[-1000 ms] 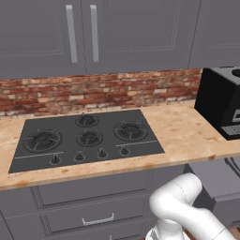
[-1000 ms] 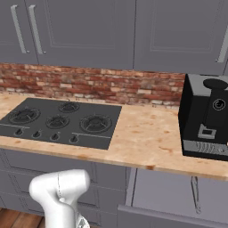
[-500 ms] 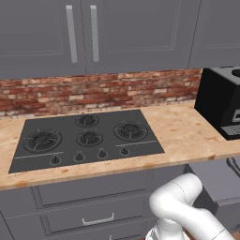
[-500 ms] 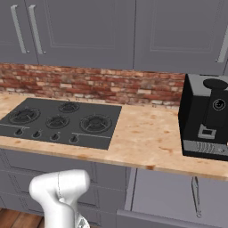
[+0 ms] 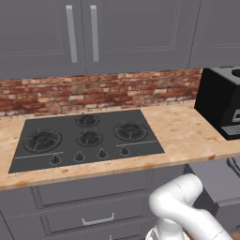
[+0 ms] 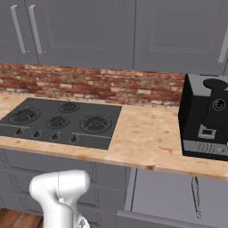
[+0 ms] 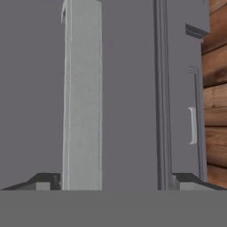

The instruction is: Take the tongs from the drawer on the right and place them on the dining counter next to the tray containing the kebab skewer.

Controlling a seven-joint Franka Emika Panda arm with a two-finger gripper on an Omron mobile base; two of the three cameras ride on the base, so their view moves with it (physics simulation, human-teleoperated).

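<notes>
Grey wall cabinets [image 5: 126,33] hang above a beige worktop [image 5: 187,136] backed by red brick. A black hob [image 5: 86,138] sits in its left half, and a black coffee machine [image 6: 207,118] stands at its right end. The white arm [image 5: 180,206] bends low in front of the base cabinets. The drawer [image 5: 218,180] juts out under the worktop's right end (tongs visible inside). The gripper [image 7: 115,179] faces grey cabinet fronts beside wood floor [image 7: 215,88], jaws wide apart, a grey bar handle between them.
</notes>
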